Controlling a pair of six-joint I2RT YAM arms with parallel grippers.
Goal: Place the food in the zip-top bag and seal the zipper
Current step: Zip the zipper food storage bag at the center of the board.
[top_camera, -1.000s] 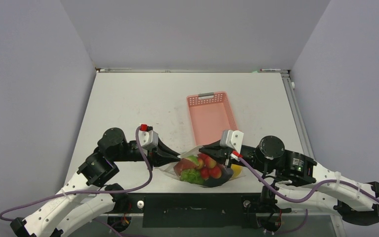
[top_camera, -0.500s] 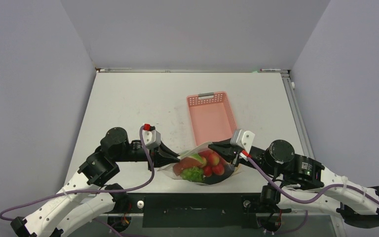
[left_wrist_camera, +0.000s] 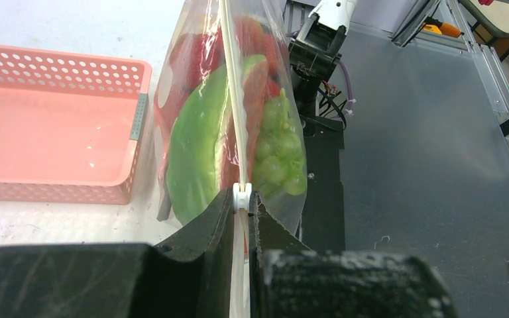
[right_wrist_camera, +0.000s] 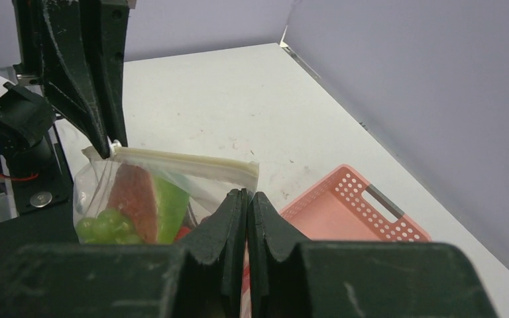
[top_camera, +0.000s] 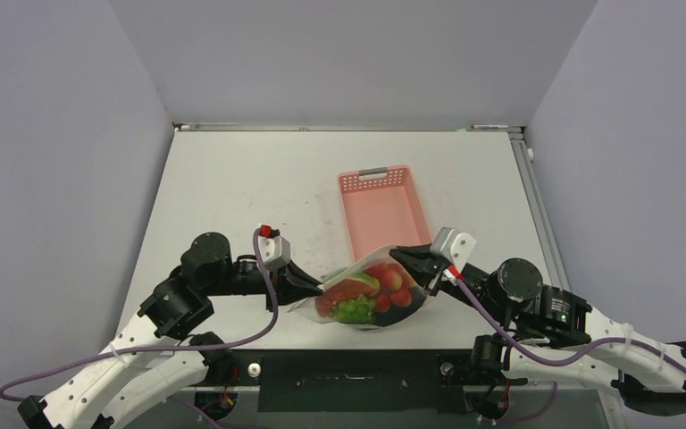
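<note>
**Left gripper** (left_wrist_camera: 242,199): the two black fingers are pressed together on the zipper (left_wrist_camera: 230,86). The white slider (left_wrist_camera: 242,193) is seated right at their tips, and the strip runs straight ahead from the fingertips, standing on edge. Whether the strip ahead of the slider is sealed cannot be told.

**Right gripper** (right_wrist_camera: 246,197): the fingers are closed tight, and the far end of the zip-top bag (top_camera: 366,295) is pinched between them. A corner of the strip is seen just above the tips.

**Bag**: it is stretched between the two grippers, with its body hanging beneath the strip. Whether its underside touches the table (top_camera: 232,188) cannot be told.

**Food** (top_camera: 371,290): it is contained inside the bag.
- A cluster of green grapes (left_wrist_camera: 278,146) is seen to the right of the strip, as viewed from the left gripper.
- A red-and-green slice (left_wrist_camera: 195,152) is seen to the left of the strip.
- Further red pieces (left_wrist_camera: 195,53) are packed ahead of both.

**Pink basket** (top_camera: 384,210): it is set on the table beyond the bag, to the left of the left gripper's fingers and to the right of the right gripper's fingers. It lies near the bag, but contact between the two cannot be judged.
</note>
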